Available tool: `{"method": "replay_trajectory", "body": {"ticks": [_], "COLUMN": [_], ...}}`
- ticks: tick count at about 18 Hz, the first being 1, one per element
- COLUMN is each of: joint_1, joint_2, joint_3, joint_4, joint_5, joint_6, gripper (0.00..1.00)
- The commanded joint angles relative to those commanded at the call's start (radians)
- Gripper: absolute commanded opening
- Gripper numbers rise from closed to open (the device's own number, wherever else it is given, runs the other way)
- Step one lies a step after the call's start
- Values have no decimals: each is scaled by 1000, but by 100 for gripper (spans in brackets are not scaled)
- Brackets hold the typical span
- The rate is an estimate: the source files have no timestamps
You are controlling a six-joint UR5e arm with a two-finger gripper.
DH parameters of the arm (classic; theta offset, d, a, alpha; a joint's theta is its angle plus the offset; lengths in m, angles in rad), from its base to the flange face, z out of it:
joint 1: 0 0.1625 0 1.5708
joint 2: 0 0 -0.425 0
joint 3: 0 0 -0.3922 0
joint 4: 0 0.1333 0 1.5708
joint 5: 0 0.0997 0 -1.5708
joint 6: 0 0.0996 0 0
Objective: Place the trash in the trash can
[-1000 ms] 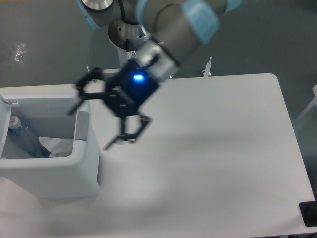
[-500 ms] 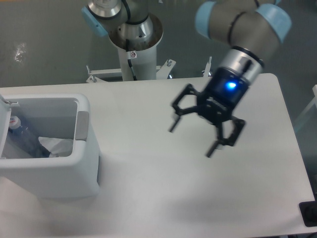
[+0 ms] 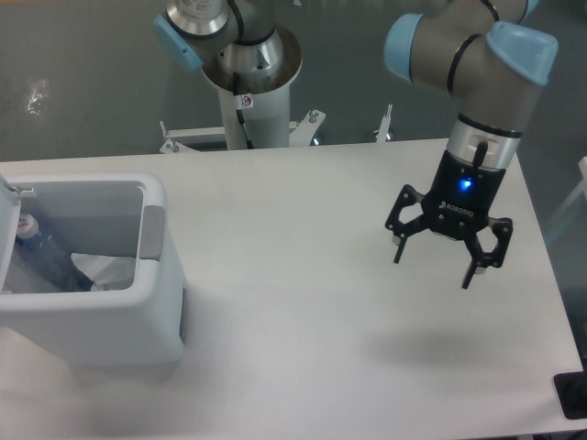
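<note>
The white boxy trash can (image 3: 156,321) stands at the table's left edge, with a grey patch on its inner right wall. Inside it lie the crumpled white wrapper (image 3: 103,270) and the crushed clear bottle with bluish label (image 3: 38,247). My gripper (image 3: 433,266) hangs open and empty above the right part of the table, far to the right of the trash can, fingers pointing down.
The white table (image 3: 303,302) has a rounded far right corner. The arm's base column (image 3: 249,92) stands behind the table's far edge. A small dark object (image 3: 573,394) sits at the table's near right corner.
My open gripper has swung from beside the trash can's right rim across the table to the right side. The trash in the can has not moved.
</note>
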Motion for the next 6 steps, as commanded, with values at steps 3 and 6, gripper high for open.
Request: {"method": "replay_trajectory", "body": {"ticks": [3, 6], "joint_1": [-82, -141], "joint_2": [-6, -20], "joint_3": [-11, -26], "joint_4": [0, 0], "joint_5": [175, 325], "joint_6": [2, -2], "gripper": [100, 100]}}
